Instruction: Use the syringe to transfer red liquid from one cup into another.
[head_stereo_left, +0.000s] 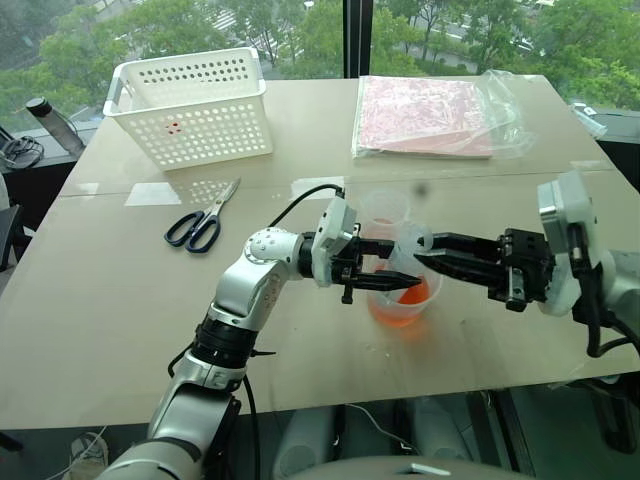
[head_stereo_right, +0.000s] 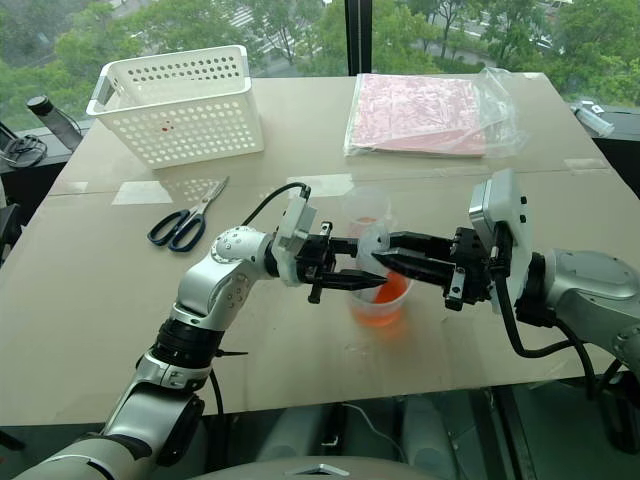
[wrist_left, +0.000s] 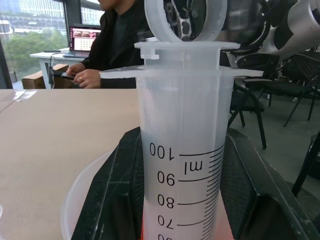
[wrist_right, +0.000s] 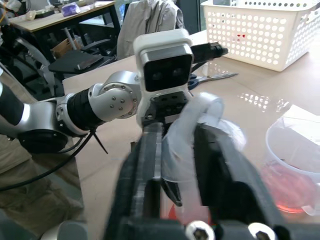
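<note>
syringe (wrist_left: 182, 150) scale: "100", "ml", "90", "80", "70"

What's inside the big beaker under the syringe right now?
Red liquid sits in the bottom of the big beaker. The syringe stands in it; its tip is hidden behind the left gripper.

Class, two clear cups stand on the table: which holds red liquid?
The larger beaker, under the syringe; the smaller cup behind it holds some too.
</note>
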